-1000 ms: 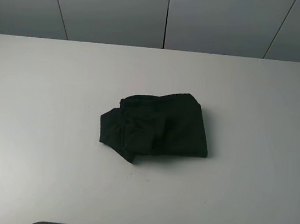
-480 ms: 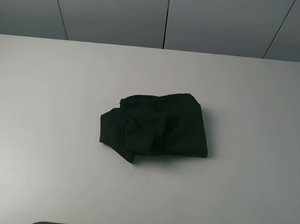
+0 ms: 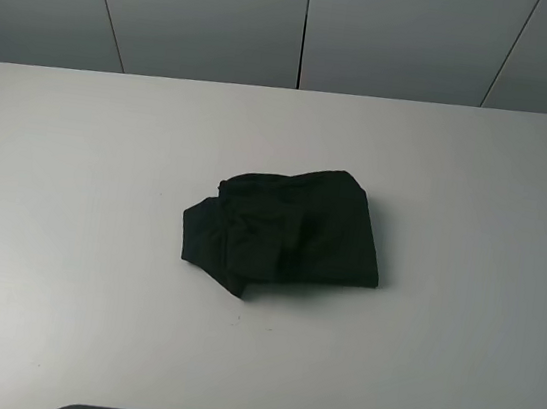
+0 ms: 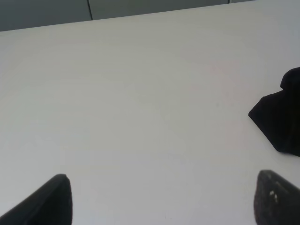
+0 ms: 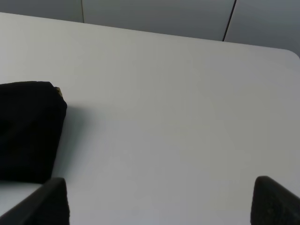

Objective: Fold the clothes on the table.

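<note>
You are working under soft, even light, dim rather than bright, with a cool grey cast. The table point(image 3: 67, 238) reads off-white and darkens toward the corners of the overhead frame; no glare shows on it. The clothes point(image 3: 285, 228) are so dark that you can make out only faint folds and no print. They cast a thin, soft shadow along their right and lower edges. In the right wrist view the same shadow falls just beside the cloth. Both wrist views are slightly soft, and the fingertips point(image 4: 51, 204) at the bottom corners are blurred silhouettes.
</note>
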You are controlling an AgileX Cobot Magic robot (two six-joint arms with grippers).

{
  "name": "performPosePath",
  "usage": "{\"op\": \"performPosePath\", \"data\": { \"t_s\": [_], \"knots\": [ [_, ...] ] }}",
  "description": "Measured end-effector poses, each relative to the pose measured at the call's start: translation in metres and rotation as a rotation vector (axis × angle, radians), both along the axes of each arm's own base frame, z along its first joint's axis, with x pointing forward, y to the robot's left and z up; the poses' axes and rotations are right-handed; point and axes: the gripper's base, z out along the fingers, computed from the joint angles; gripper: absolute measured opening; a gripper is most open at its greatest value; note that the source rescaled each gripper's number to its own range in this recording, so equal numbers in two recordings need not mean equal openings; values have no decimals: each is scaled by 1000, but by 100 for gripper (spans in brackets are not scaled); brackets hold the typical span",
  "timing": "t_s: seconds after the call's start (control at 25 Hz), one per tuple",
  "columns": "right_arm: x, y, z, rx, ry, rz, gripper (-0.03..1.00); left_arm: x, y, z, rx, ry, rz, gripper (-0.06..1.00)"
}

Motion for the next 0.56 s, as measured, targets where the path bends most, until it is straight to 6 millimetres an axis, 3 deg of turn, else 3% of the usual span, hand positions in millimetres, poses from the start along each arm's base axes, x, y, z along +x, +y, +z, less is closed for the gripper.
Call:
{"op": "performPosePath", "data": {
  "t_s": [0.56],
  "knots": [
    [0, 0, 0, 0, -2, 0, 92, 0, 0, 0, 0, 0, 0, 100]
  ]
}}
